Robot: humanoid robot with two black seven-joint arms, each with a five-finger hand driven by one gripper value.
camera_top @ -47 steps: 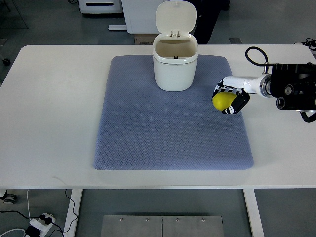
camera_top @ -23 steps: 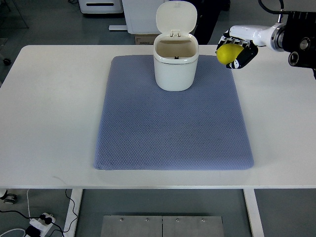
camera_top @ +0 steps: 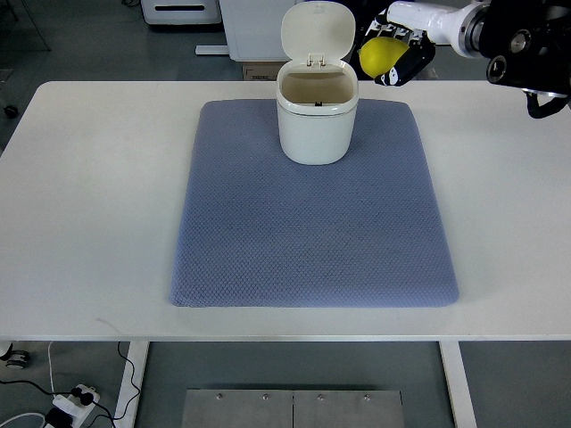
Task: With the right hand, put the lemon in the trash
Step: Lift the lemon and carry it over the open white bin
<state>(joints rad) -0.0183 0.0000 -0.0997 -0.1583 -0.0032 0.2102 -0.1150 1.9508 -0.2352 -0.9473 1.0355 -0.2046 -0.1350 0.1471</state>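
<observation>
A yellow lemon [camera_top: 376,53] is held in my right hand [camera_top: 393,55], whose black and white fingers are curled around it. The hand hangs in the air at the table's far edge, just right of the white trash bin [camera_top: 317,120]. The bin stands at the back of the blue-grey mat [camera_top: 312,223] with its lid [camera_top: 318,31] flipped up and its inside showing. The right arm [camera_top: 508,36] comes in from the upper right. My left arm does not show.
The white table [camera_top: 89,196] carries only the mat and the bin. White cabinets and a cardboard box stand on the floor behind the table. A power strip lies on the floor at the lower left.
My right hand has lifted the lemon from the mat's right side, up and toward the back, and now moved left, close to the bin's open top.
</observation>
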